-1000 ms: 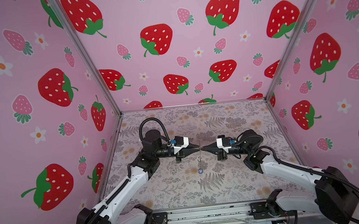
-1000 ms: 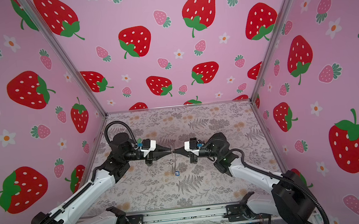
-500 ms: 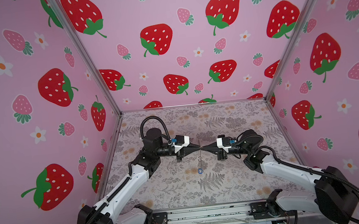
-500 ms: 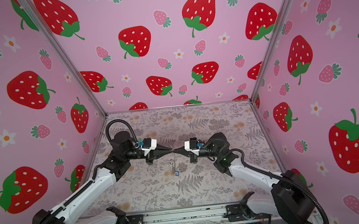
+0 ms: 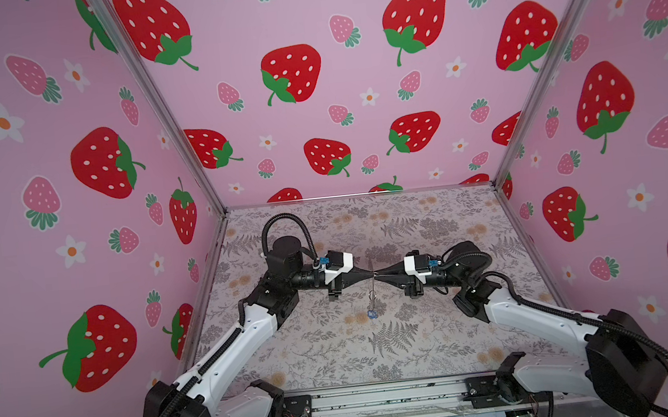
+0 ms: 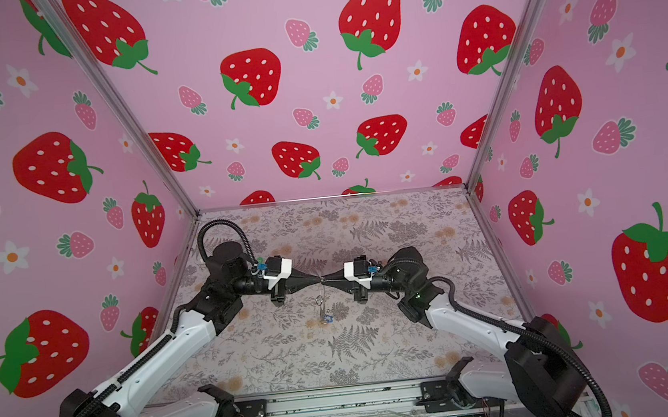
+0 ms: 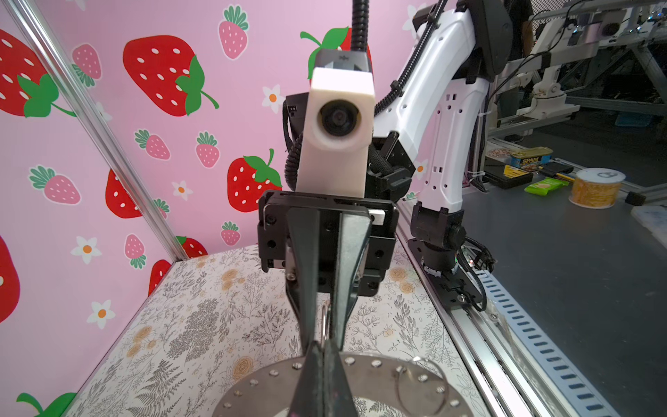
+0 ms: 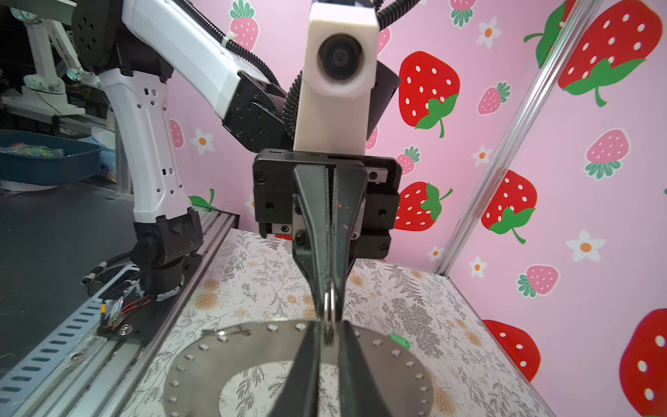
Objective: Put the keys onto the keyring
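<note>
**Bench**: both arms are found meeting tip to tip above its middle.

**Left gripper**: its fingers are pressed shut on the keyring at the upper rim, where a small ring stands on edge.

**Right gripper**: its fingers are parted by a narrow gap around that small ring. Contact with it cannot be confirmed.

**Keyring:** it is held in the air between the two tips. It is seen broadside in both wrist views and as a thin line in both top views.

**Blue key**: it is seen dangling below the keyring, clear of the bench, and is judged already threaded.

**Green key**: it is seen on the bench just beyond the keyring's rim and is judged not yet threaded. A bit of it is made out in the top right view, just behind the left arm.

**Risks noted:**
- The load is judged to be carried by one pinch on a thin metal edge, so the keyring could swivel or slip out.
- If the small ring were snagged as the right fingers are drawn back, the keyring could be dragged from the left grip.
- The green key is tiny and lies flat, so it could be pushed along the bench rather than gripped.
- The hanging blue key could swing and disturb the threading.
</note>
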You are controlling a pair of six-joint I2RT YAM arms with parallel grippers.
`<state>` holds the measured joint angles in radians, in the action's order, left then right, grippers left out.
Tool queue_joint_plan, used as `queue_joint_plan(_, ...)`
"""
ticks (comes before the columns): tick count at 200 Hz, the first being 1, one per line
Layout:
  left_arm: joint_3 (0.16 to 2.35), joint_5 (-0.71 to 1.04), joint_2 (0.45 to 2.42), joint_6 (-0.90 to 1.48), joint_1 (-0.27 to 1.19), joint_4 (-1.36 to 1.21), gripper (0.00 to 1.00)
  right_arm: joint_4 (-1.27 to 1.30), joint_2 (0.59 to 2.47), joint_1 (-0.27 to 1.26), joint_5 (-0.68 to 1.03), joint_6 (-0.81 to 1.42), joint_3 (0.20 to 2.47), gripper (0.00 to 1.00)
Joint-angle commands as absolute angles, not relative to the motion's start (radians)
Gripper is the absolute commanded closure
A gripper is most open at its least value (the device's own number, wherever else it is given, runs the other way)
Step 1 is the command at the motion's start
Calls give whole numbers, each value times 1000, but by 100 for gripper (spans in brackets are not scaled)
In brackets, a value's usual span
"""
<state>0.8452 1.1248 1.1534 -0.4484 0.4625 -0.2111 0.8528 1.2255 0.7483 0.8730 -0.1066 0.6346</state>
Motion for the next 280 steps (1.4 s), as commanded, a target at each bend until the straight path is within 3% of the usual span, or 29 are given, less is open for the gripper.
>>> queue_joint_plan(1,894,1124,1141,-528,456,-110,100,852,1208,748,805,-119,618,70)
queue_joint_plan(27,873,1117,1121,-548,385,-40,100,810,1216,702,689,-89,586,63)
queue_joint_plan(70,814,1080,1082,-551,258,-17,100,677,1418,686,623,-109,703,64)
queue_joint_plan(107,801,963,1085,-521,170,-21,100,644,1732,704,632,-19,948,66)
queue_joint_plan(140,818,780,1099,-413,92,-30,100,594,2000,771,525,73,1209,69)
queue_joint_plan(188,851,355,1069,-332,61,-35,100,566,2280,857,356,282,1538,66)
queue_joint_plan(280,881,154,972,-398,44,-14,100,401,2720,955,279,365,2183,61)
